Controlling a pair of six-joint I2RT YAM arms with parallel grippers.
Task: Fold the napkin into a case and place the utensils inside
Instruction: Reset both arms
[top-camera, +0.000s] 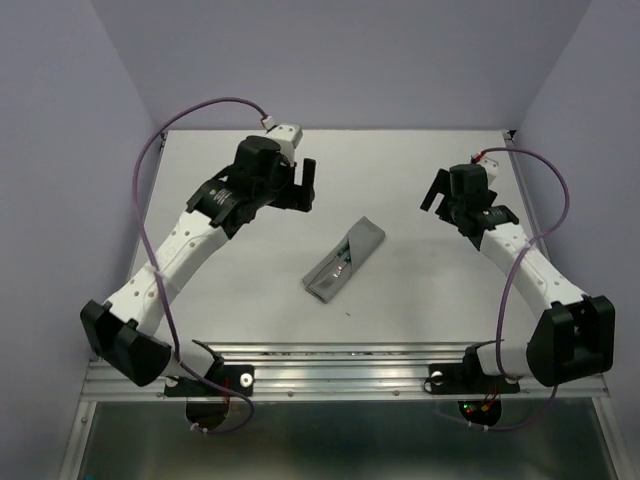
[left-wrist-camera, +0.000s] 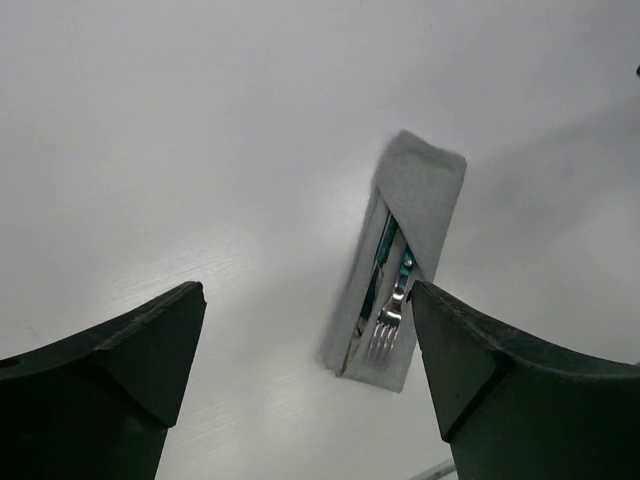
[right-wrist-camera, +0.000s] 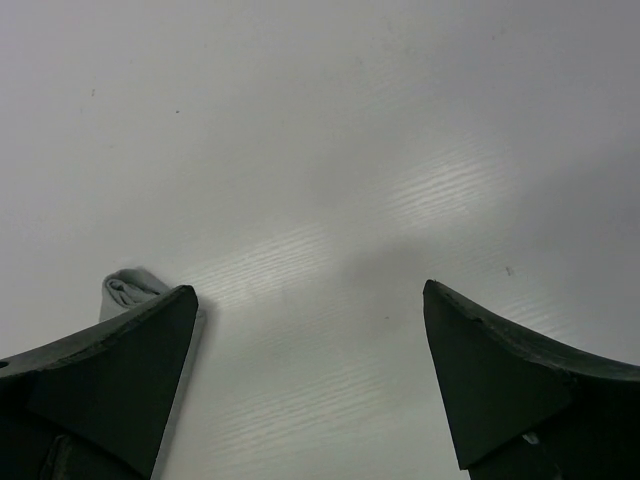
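Note:
The grey napkin lies folded as a narrow case (top-camera: 345, 258) (left-wrist-camera: 420, 195) slanting across the middle of the white table. Two utensils (left-wrist-camera: 392, 285) with teal handles sit inside it; a silver fork head (left-wrist-camera: 386, 330) sticks out of the open end, the other piece in view beside it. My left gripper (top-camera: 303, 185) (left-wrist-camera: 305, 300) hangs open above the table, up and left of the case, touching nothing. My right gripper (top-camera: 442, 192) (right-wrist-camera: 308, 295) is open too, off to the case's right, with only a corner of the case (right-wrist-camera: 130, 288) showing past its left finger.
The white table (top-camera: 250, 290) is walled by pale lilac panels at the back and sides. A ribbed metal rail (top-camera: 340, 375) runs along the near edge, carrying both arm bases. Purple cables loop above each arm.

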